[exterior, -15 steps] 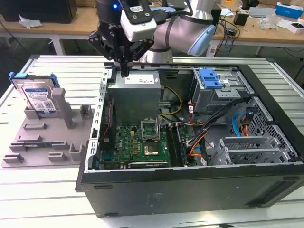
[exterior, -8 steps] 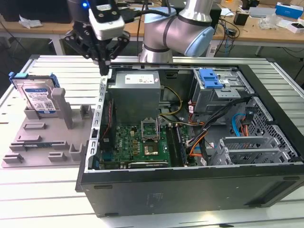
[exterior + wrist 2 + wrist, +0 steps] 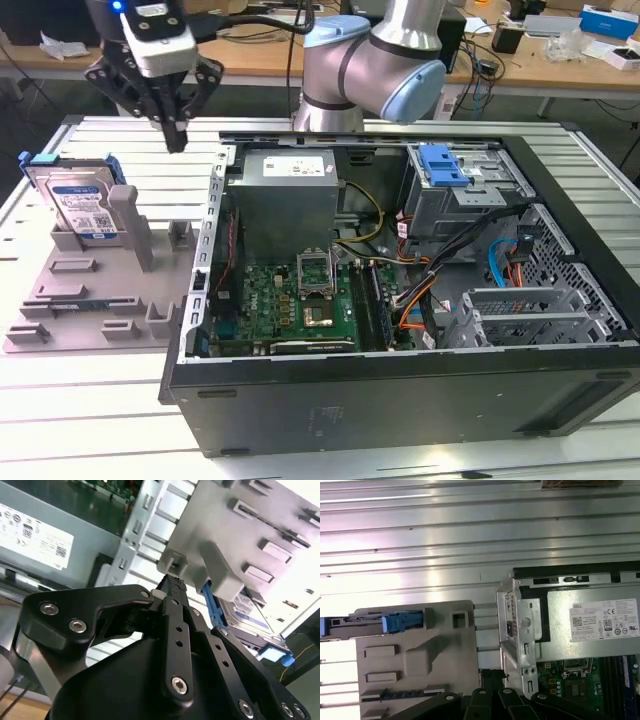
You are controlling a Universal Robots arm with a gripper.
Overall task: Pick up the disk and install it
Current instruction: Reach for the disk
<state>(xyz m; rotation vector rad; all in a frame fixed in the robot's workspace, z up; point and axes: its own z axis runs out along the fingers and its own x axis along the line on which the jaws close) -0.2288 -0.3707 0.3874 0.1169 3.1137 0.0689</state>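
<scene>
The disk (image 3: 85, 205), silver with a white-and-blue label and a blue bracket, stands on edge in the grey fixture plate (image 3: 90, 300) at the exterior view's left. My gripper (image 3: 176, 138) hangs in the air above the plate's far right part, between the disk and the open computer case (image 3: 400, 300). Its fingers are shut with nothing between them. In the second wrist view the fingertips (image 3: 172, 583) meet over a grey post, with the disk (image 3: 252, 611) beyond. In the first wrist view the disk (image 3: 385, 621) shows edge-on past my gripper (image 3: 492, 674).
The case lies open with a power supply (image 3: 290, 190), a motherboard (image 3: 300, 300), cables and a drive cage with a blue latch piece (image 3: 443, 165). The arm's base (image 3: 370, 70) stands behind the case. The slatted metal table (image 3: 90, 420) surrounds everything. Cluttered desks run along the back.
</scene>
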